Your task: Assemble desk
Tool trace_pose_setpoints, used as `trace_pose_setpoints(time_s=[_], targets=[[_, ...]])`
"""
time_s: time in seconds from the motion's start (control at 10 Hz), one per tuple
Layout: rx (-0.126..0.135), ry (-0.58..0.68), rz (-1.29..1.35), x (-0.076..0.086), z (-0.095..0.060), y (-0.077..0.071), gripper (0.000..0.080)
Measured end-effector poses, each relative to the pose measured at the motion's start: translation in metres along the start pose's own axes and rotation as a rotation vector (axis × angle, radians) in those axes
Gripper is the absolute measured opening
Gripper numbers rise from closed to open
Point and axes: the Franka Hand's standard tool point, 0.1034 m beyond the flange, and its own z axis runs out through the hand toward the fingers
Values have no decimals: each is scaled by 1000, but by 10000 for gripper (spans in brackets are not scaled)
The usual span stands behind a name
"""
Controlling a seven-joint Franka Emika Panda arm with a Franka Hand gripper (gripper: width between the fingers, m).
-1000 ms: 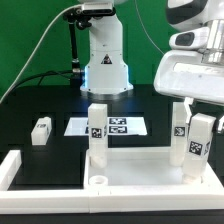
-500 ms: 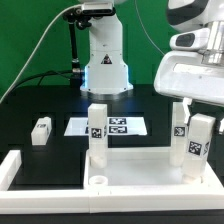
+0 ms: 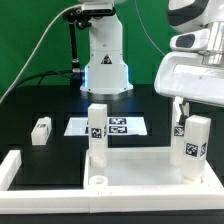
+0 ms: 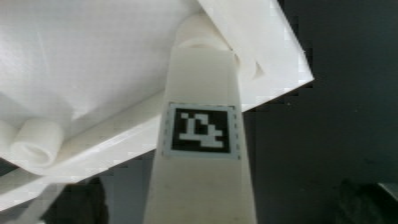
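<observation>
The desk is partly built. Near the table's edge at the exterior view's left, 1 loose leg lies flat, well apart from the rest and not yet fitted. Next along, the desk top lies by the table's front edge. On it, 1 standing leg is upright at a rear corner, while the front socket below it is empty. Toward the table's edge at the exterior view's right, a rear leg stands partly hidden, so I cannot tell how firmly it is seated. Just in front of it, the released leg stands upright at the desk top's corner.

By my judgement, 2 legs are in, 1 is being seated, and 1 is left.

The arm reaches down from above over that right corner. The pincer points down at a tilt and appears open around the released leg's upper end, though its fingers are hard to make out.
</observation>
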Motion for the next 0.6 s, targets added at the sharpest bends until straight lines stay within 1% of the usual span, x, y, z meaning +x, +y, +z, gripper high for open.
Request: trace_pose_setpoints(time_s=[0.5,0.6], targets=[[1,-3,-7,1,0,1,649],[17,-38,-1,16,-3,8,649]])
